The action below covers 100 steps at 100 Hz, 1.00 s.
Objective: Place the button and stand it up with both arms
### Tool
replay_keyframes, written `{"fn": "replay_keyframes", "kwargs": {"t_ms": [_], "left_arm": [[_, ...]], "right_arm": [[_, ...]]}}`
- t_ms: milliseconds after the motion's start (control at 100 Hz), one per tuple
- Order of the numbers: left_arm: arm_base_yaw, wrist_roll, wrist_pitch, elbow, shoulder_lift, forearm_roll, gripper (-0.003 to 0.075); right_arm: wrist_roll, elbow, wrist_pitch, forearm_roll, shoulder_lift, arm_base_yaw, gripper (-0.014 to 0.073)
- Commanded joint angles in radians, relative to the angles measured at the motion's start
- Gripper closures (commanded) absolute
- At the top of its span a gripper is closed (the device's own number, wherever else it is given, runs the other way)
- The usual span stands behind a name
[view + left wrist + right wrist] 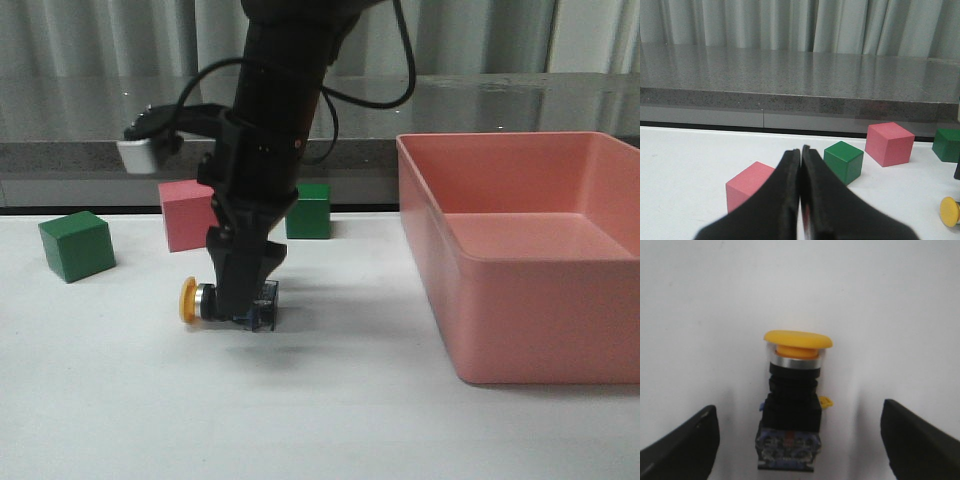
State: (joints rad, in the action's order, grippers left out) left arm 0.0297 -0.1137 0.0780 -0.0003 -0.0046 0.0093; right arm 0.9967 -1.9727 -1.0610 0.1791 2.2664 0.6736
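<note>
The button [200,299] lies on its side on the white table, yellow cap pointing left and clear-and-blue base to the right. My right gripper [240,300] comes straight down over its black body. In the right wrist view the button [792,390] lies between the two fingers of the right gripper [797,412], which stand wide open with a gap on either side. My left gripper [800,165] is shut with nothing in it, off to the left and well above the table. It does not show in the front view. The button's yellow cap [950,211] shows at the left wrist view's right edge.
A large pink bin [550,320] stands at the right. Behind the button are a green cube [75,245], a pink cube [190,215] and another green cube [308,210]. A further pink cube [750,187] sits close to the left gripper. A grey ledge runs along the back.
</note>
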Motion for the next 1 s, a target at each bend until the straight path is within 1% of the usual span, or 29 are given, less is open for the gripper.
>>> {"fn": "replay_keyframes", "kwargs": {"t_ms": [0,150,220,270,370,480,600,650,710,820,880,990], "left_arm": [[-0.006,-0.011,-0.078,0.029,-0.032,0.0,0.0739],[-0.006,-0.011,-0.078,0.029,-0.032,0.0,0.0739],[-0.006,-0.011,-0.078,0.029,-0.032,0.0,0.0739],[-0.006,-0.011,-0.078,0.029,-0.032,0.0,0.0739],[-0.006,-0.011,-0.078,0.029,-0.032,0.0,0.0739],[-0.006,-0.011,-0.078,0.029,-0.032,0.0,0.0739],[-0.006,-0.011,-0.078,0.029,-0.032,0.0,0.0739],[-0.006,-0.011,-0.078,0.029,-0.032,0.0,0.0739],[-0.006,-0.011,-0.078,0.029,-0.032,0.0,0.0739],[-0.006,-0.011,-0.078,0.029,-0.032,0.0,0.0739],[-0.006,-0.011,-0.078,0.029,-0.032,0.0,0.0739],[-0.006,-0.011,-0.078,0.029,-0.032,0.0,0.0739]], "right_arm": [[-0.027,-0.05,-0.032,0.007,-0.123,-0.006,-0.0053],[-0.118,-0.05,-0.072,0.005,-0.228,-0.038,-0.0045],[-0.178,-0.05,-0.093,0.005,-0.283,-0.067,-0.0006],[-0.22,-0.05,-0.111,0.005,-0.322,-0.095,0.0043],[-0.301,-0.049,-0.148,0.005,-0.396,-0.164,0.0169],[-0.398,-0.048,-0.161,0.005,-0.472,-0.265,0.0278],[-0.536,-0.047,-0.172,0.007,-0.535,-0.388,0.039],[-0.563,-0.037,-0.18,0.007,-0.56,-0.44,0.044],[-0.566,-0.004,-0.179,0.013,-0.59,-0.501,0.0508],[-0.566,0.106,-0.119,0.021,-0.672,-0.592,0.0666],[-0.572,0.186,-0.054,0.021,-0.735,-0.63,0.065],[-0.572,0.375,0.093,0.021,-0.861,-0.675,0.0651]]}}
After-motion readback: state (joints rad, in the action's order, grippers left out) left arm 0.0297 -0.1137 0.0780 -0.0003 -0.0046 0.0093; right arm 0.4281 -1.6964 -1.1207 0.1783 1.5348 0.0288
